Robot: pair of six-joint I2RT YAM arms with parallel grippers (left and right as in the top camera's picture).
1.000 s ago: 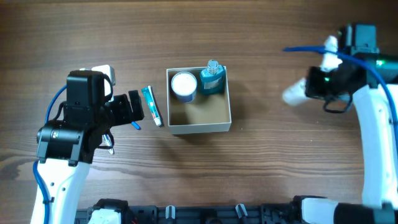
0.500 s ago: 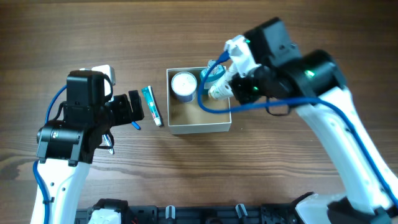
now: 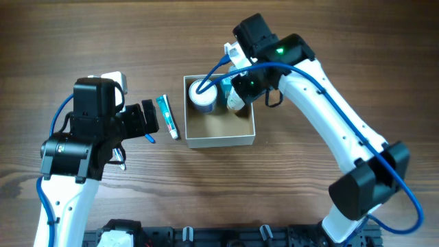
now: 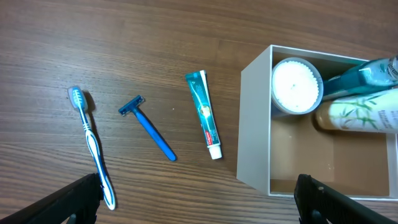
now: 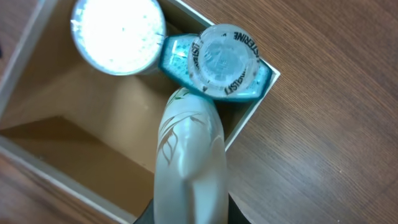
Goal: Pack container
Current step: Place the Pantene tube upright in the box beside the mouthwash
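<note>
While the right tool (image 3: 239, 95) clamps the cream bottle (image 5: 189, 155) at 1 o'clock in the container (image 3: 219, 143), it could jam against the mouthwash (image 5: 221, 62); left tool (image 3: 148, 121) gapes empty.

Quick count: seven things, one of each kind. One square white container (image 4: 254, 130). Three items in it: one round white-lidded jar (image 4: 296, 85), one teal Listerine mouthwash bottle (image 4: 364, 74) and one cream bamboo-print bottle (image 4: 360, 115). Three more on the table (image 4: 124, 37) to its left: one toothpaste tube (image 4: 204, 114), one blue razor (image 4: 149, 129) and one toothbrush (image 4: 92, 146), farthest left.
</note>
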